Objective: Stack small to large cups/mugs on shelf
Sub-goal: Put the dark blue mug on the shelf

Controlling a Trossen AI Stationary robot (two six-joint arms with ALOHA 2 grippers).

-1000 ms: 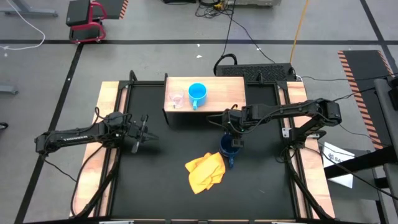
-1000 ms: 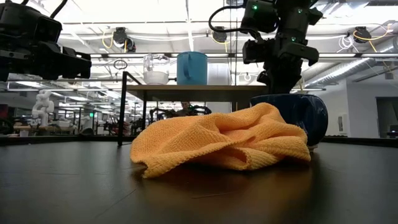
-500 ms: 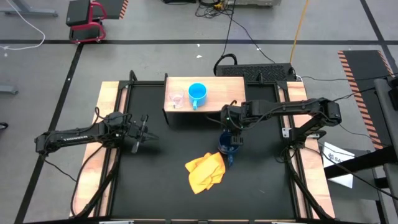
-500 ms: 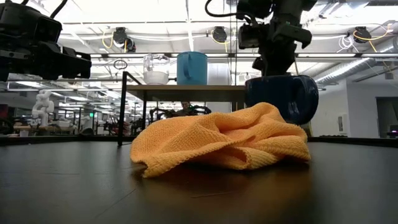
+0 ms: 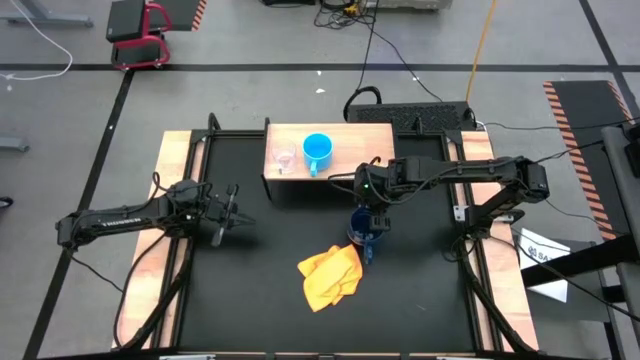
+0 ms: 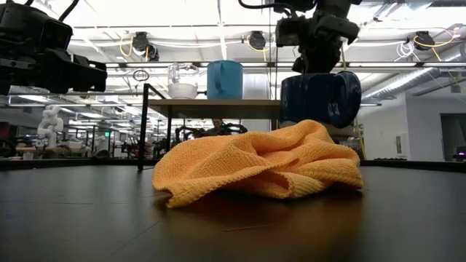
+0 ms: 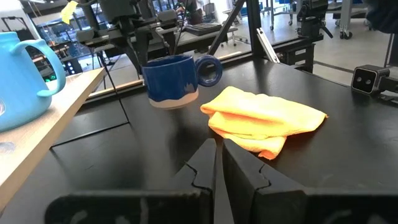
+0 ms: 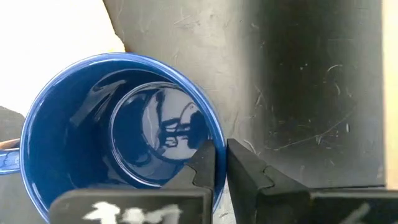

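Black table (image 5: 260, 260), no legible writing

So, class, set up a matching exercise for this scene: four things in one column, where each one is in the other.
Things:
1. dark blue mug
2. light blue mug
3. clear glass cup
4. yellow cloth

Places:
A. crumpled on the black table
B. on the shelf, at its left end
C. in the air, gripped at the rim by the right gripper
D. on the shelf, right of the glass

Pairs: 1-C, 2-D, 3-B, 4-A
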